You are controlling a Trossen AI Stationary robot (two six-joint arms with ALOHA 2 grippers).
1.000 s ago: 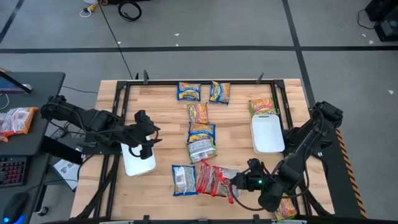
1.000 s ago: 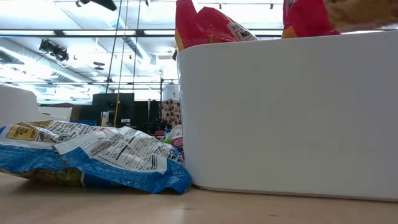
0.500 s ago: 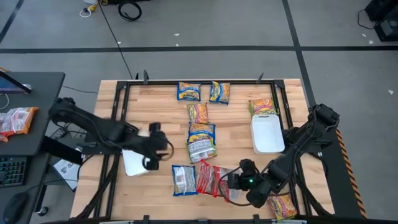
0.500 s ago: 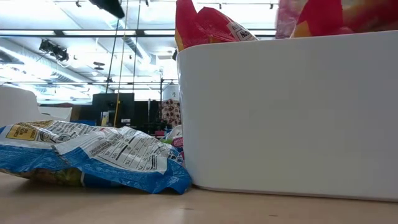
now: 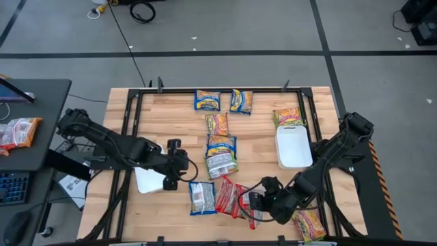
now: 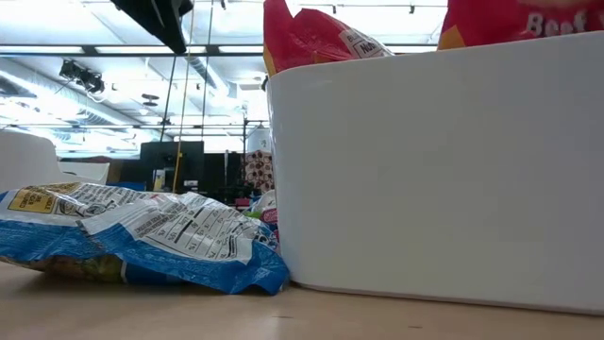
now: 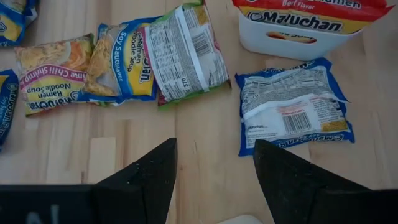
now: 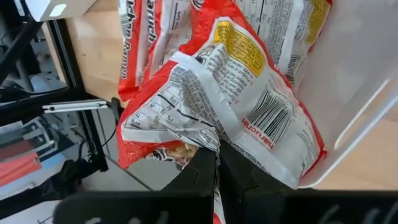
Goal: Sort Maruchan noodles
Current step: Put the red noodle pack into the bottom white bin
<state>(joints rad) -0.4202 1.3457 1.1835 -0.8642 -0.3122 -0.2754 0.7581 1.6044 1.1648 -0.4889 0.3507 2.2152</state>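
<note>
High view: the left gripper [image 5: 179, 166] is seen with fingers parted and nothing held, positioned at 3 o'clock of a white tray [image 5: 147, 179] and at 10 o'clock of a blue packet [image 5: 201, 197]. The right gripper [image 5: 252, 202] is clamped on a red packet [image 5: 232, 197] near the table's [image 5: 171, 116] front edge. Other noodle packets [image 5: 221, 153] are laid along the table's centre and back; a second tray [image 5: 293, 146] is placed at the right.

floor: grey, dark tape lines [image 5: 205, 53]; side desk [image 5: 34, 123]: dark; ceiling: strip lights [image 6: 85, 52]
</note>
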